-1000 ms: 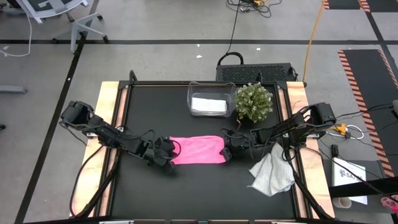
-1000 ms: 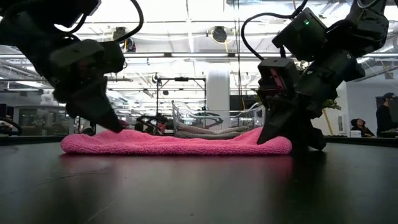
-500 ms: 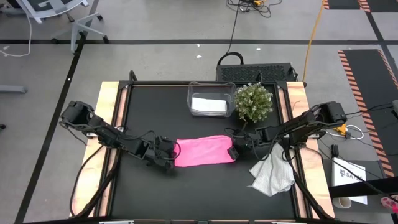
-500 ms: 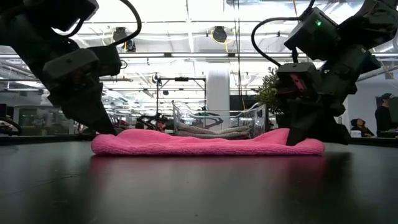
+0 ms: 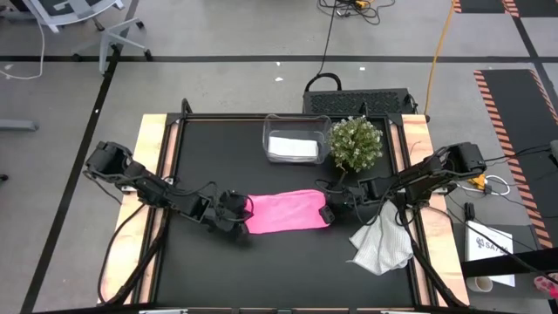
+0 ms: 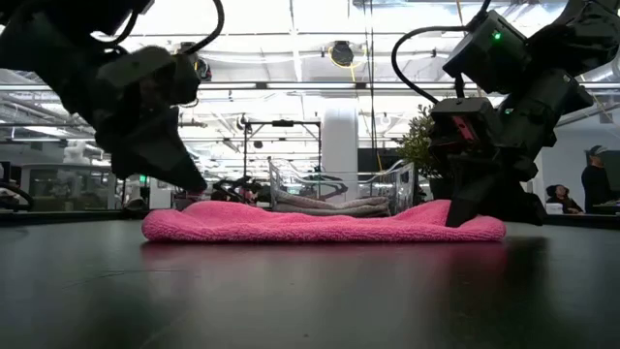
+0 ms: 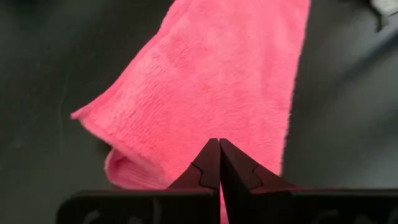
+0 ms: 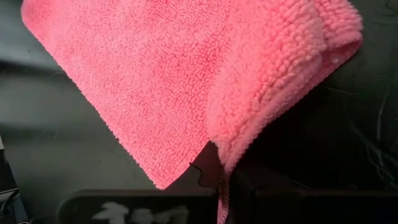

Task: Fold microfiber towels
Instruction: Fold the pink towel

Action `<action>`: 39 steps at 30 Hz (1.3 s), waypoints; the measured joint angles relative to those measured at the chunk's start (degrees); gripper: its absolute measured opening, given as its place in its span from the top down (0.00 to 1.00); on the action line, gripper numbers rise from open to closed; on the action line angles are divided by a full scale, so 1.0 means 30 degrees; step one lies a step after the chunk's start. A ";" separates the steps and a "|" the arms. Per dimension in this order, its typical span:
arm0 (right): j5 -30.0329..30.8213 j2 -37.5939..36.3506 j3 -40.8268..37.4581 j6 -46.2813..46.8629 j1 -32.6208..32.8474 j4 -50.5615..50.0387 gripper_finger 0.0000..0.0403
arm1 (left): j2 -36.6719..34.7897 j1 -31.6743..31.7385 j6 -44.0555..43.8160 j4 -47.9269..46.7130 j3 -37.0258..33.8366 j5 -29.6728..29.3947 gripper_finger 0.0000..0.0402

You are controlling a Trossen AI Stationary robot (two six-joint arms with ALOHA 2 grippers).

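Pink microfiber towel (image 5: 285, 211), folded into a long band mid-worktop, is pinched at its right end by the right gripper (image 5: 327, 214). The left gripper (image 5: 235, 212), fingers together and holding nothing, sits at the band's left end. Judged next: keep both ends level and the edges matched. A crumpled white towel (image 5: 382, 245) waits near right; another lies in the clear bin (image 5: 295, 123) far behind.
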 joint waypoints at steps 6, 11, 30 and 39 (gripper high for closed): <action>0.0012 0.0000 0.0000 -0.0073 0.0000 0.0051 1.00 | 0.2282 -0.0004 -0.0970 -0.0101 -0.0011 0.0451 1.00; 0.0013 -0.0015 0.0007 0.0013 0.0000 0.0085 1.00 | 0.3123 -0.0019 -0.1718 0.0235 0.0067 0.0605 1.00; -0.0002 0.0000 0.5165 -0.0877 -0.0066 -0.5004 1.00 | 0.3182 -0.0019 -0.1199 0.0657 0.0000 0.0887 1.00; -0.0564 -0.0015 0.7367 -0.1166 -0.0080 -0.7193 1.00 | 0.3203 -0.0019 -0.1061 0.1304 -0.0007 0.1096 0.99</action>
